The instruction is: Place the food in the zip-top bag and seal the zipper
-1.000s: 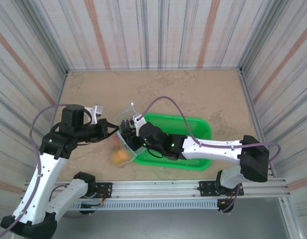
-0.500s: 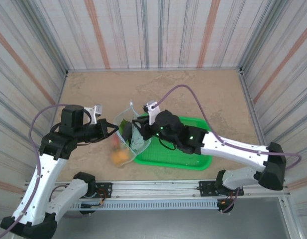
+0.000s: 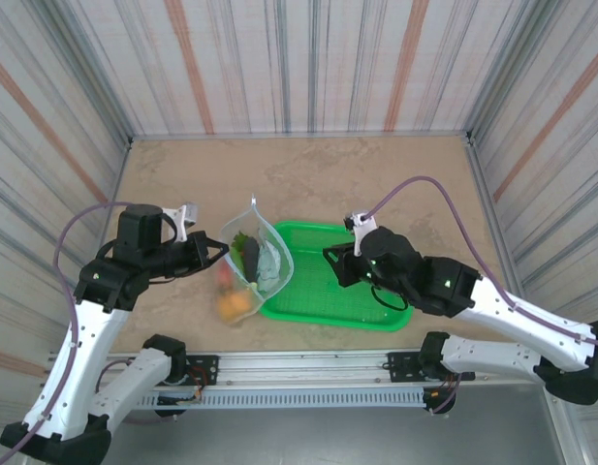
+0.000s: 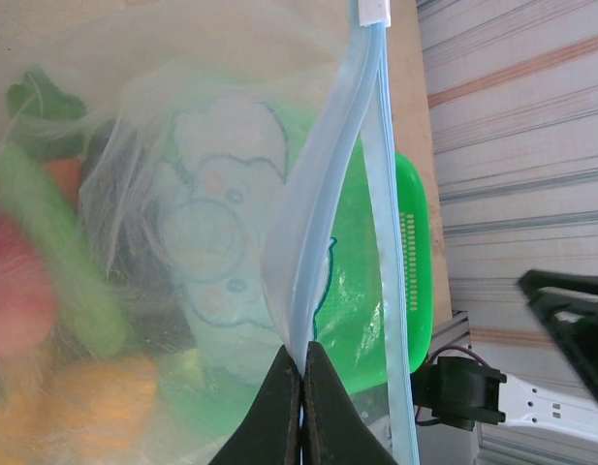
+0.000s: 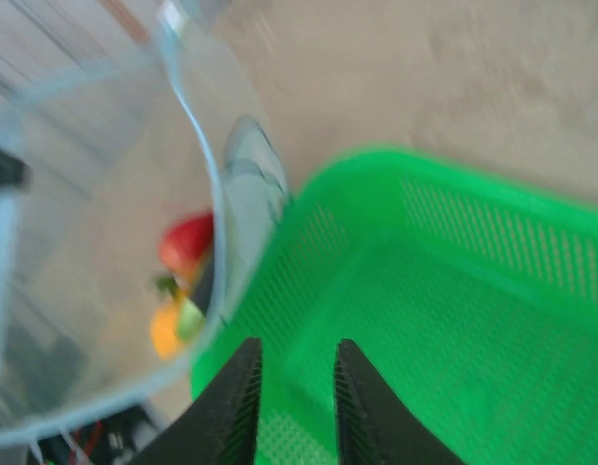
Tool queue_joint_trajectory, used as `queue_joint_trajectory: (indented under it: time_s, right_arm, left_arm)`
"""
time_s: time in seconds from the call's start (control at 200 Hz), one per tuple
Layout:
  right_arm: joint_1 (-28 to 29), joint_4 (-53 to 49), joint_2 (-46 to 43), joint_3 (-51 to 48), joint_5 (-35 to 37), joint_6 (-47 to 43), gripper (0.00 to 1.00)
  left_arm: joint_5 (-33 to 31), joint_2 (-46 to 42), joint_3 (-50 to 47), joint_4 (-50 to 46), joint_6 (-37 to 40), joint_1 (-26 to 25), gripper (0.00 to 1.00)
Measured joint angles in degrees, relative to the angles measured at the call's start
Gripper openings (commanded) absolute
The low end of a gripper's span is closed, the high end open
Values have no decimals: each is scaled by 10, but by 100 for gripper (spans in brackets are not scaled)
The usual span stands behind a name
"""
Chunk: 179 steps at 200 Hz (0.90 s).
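Left arm point(image 3: 93, 300) bent at elbow, forearm pointed rightward. Left gripper point(image 4: 300, 356) seen pinched tight on mouth edge of zip-top bag point(image 4: 323, 194). Right arm point(image 3: 492, 302) stretched leftward. Right gripper point(image 5: 297, 351) seen narrowly parted, empty.

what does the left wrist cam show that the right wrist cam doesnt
Left wrist view: the left end effector pinched shut on the zipper, a cartoon print on the zip-top bag, and a green cucumber behind the plastic.
Right wrist view: the right end effector open and empty above the floor of the green basket, the bag's mouth gaping, and bare table.
Both: the bag with food inside, and the green basket.
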Motion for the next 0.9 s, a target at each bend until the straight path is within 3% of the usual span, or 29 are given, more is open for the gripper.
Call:
queue_joint_trajectory:
  time_s: [0.255,0.526,0.816,0.897]
  right_arm:
    - [-12,-183,59,14,-137,50,25]
    - [6,-240,96,-8,-257,55,15]
    - [18,-242,127,-43,-284,55,16]
    - [22,-250,141,-54,-271,58,21]
  left_arm:
    - [0,3,0,0,10,0,0]
    - [2,10,0,0,28,3,0]
    - [17,12,0,0,36,23,0]
    - [18,11,0,0,37,23,0]
